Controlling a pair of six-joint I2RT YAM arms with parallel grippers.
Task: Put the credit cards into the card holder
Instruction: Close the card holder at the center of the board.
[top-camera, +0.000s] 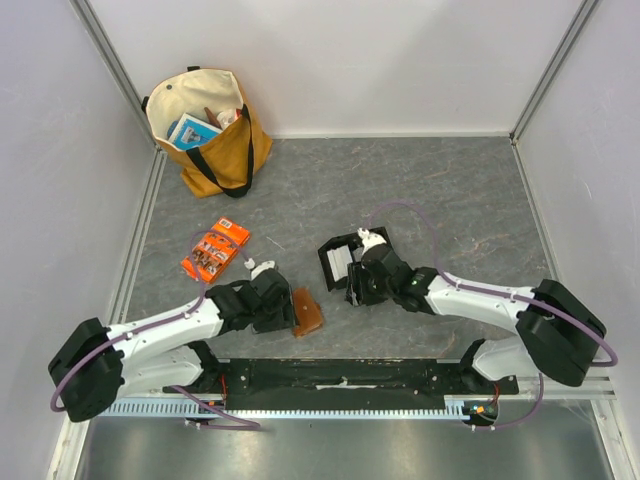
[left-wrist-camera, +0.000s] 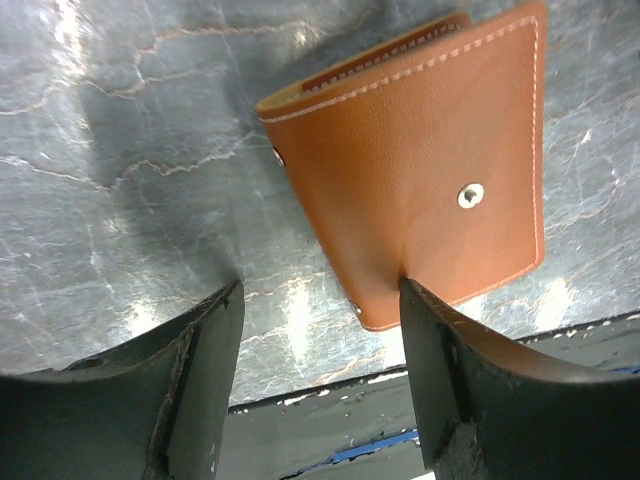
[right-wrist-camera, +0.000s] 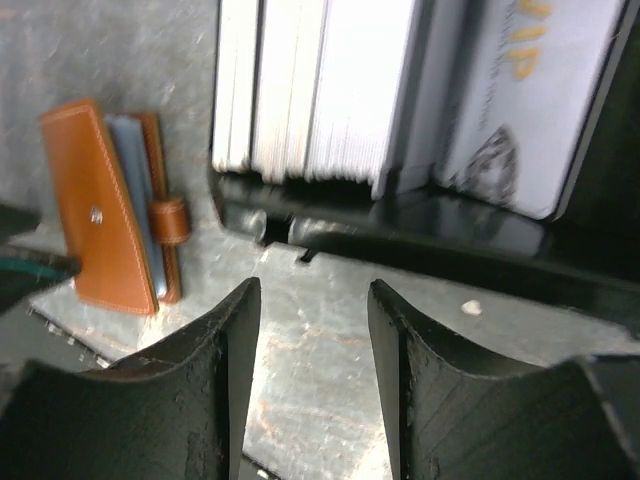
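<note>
The brown card holder (top-camera: 307, 313) lies folded near the table's front edge. In the left wrist view the card holder (left-wrist-camera: 420, 170) shows its snap stud. In the right wrist view the card holder (right-wrist-camera: 105, 215) has a pale blue card edge inside and its clasp tab loose. My left gripper (top-camera: 288, 312) is open beside it (left-wrist-camera: 320, 300), its right fingertip at the holder's near edge. The credit cards (right-wrist-camera: 320, 90) stand as a white stack in a black tray (top-camera: 338, 262), with a grey-blue card (right-wrist-camera: 530, 100) beside them. My right gripper (top-camera: 352, 285) is open and empty just before the tray (right-wrist-camera: 310, 300).
An orange printed packet (top-camera: 215, 250) lies left of centre. A tan tote bag (top-camera: 205, 130) with items inside stands in the far left corner. A black strip (top-camera: 350, 375) runs along the near edge. White walls enclose the grey table.
</note>
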